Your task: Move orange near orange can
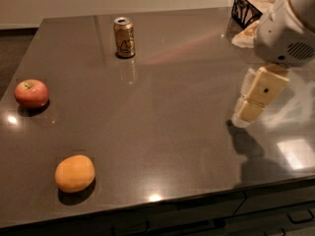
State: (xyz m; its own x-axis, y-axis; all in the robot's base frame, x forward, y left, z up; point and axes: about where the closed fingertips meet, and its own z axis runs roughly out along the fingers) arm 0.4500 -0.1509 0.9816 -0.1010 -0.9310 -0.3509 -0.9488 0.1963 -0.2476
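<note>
The orange (75, 173) lies on the dark table near the front left edge. The orange can (124, 36) stands upright at the far side, left of the middle, well apart from the orange. My gripper (250, 104) hangs at the right side of the table, well above the surface, far from both. Its two cream fingers (262, 93) stand wide apart and hold nothing.
A red apple (31, 93) sits near the left edge, between orange and can. A black wire basket (246, 8) with pale contents stands at the far right corner. The table's front edge (157, 205) runs just below the orange.
</note>
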